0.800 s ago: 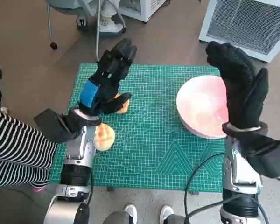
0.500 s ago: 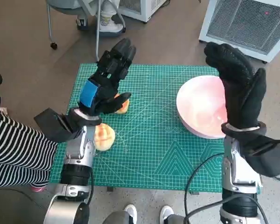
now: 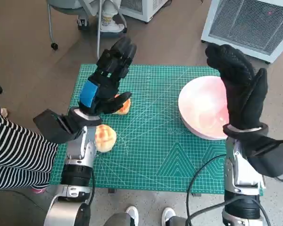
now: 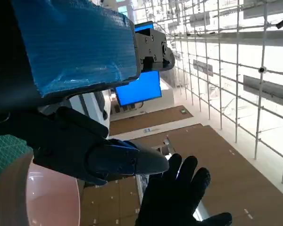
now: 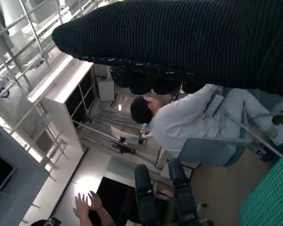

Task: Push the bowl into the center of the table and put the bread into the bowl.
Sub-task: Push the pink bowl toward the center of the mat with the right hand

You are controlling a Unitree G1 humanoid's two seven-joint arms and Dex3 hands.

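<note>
Green cutting mat (image 3: 151, 155) covers the small table, grid lines on it. Pink bowl (image 3: 203, 108) sits at the mat's right side, near the right edge, upright, nothing in it; in the left wrist view a slice of its pale pink rim (image 4: 47, 197) shows by the mat corner. Right hand (image 3: 240, 89), black knit glove, is raised above the bowl's right rim, fingers extended and apart, holding nothing; whether it touches the bowl can't be told from the head view. Same glove shows in the left wrist view (image 4: 179, 193), fingers spread. Left hand (image 3: 106, 80), black with blue tape on its back, hangs over the left part of the mat, fingers stretched out away from the robot, thumb out to the side, nothing in it. Two breads on the left side of the mat: a round golden bun (image 3: 105, 138) near the left edge, beside the left forearm, and a smaller orange-brown piece (image 3: 124, 106) just under the left thumb, partly hidden; contact can't be told. Both breads are well apart from the bowl. A person in a striped sleeve (image 3: 14, 155) is at the left edge. White grilled unit (image 3: 250, 23) on the floor beyond the table, chair legs (image 3: 99, 28) further left. Right wrist view shows a person in white (image 5: 188, 122) seated.
</note>
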